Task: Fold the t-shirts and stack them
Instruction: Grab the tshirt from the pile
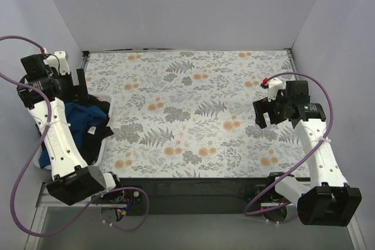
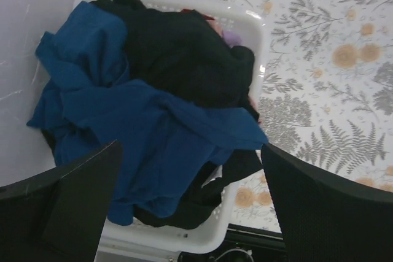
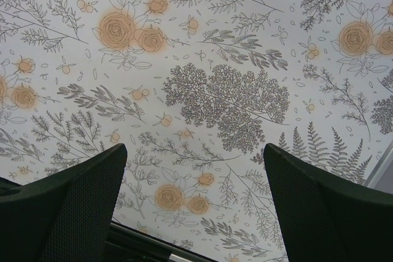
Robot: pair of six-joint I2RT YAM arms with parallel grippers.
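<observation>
Crumpled t-shirts fill a white basket (image 1: 101, 151) at the table's left edge. A dark royal blue t-shirt (image 2: 153, 133) lies on top, over a black t-shirt (image 2: 184, 59). In the top view the blue t-shirt (image 1: 78, 118) and the black t-shirt (image 1: 101, 109) sit under my left arm. My left gripper (image 1: 75, 89) hovers above the basket, open and empty; in the left wrist view (image 2: 190, 148) its jaws stand wide apart over the blue cloth. My right gripper (image 1: 266, 112) hangs open and empty above the table's right side, also in the right wrist view (image 3: 195, 148).
A white floral cloth (image 1: 193, 109) with grey ferns and orange flowers covers the table and fills the right wrist view (image 3: 227, 96). The basket rim (image 2: 245, 23) shows in the left wrist view. Pale walls enclose the left, back and right sides. A dark strip runs along the near edge.
</observation>
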